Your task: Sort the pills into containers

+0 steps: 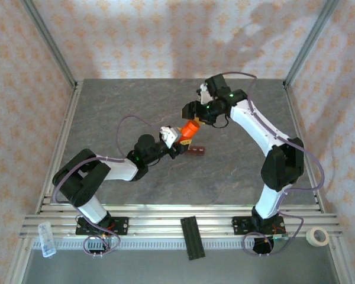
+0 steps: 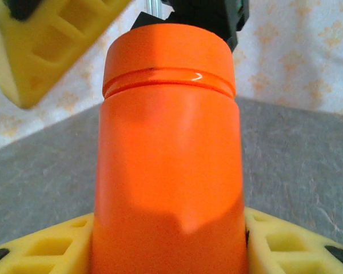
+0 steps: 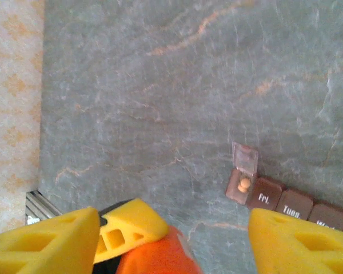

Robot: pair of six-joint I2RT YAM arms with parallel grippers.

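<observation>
At the centre of the top view, the left gripper (image 1: 182,141) is clamping an orange pill bottle (image 2: 168,171) by its lower body. The right gripper (image 1: 194,115) is hovering at the cap (image 2: 170,57) with its yellow fingers standing wide, gripping nothing. The cap is sitting closed on the bottle.

The likeliest trouble is the right fingers closing off-centre and sliding off the smooth cap, or a twist turning the whole bottle inside the left grip. If the cap is coming free while the bottle is leaning, pills may be spilling onto the grey table (image 1: 136,106) rather than into the tray.

The dark reddish-brown pill organizer (image 3: 288,204) is lying on the table at the lower right of the right wrist view, just below the bottle in the top view. Its end compartment (image 3: 238,191) is standing open with two pills (image 3: 244,184) inside. The neighbouring lids are looking shut, which is blocking further sorting, and the light strip could be getting nudged. A black ribbed bar (image 1: 191,238) and a tape roll (image 1: 317,236) are resting along the bottom edge, well apart.
</observation>
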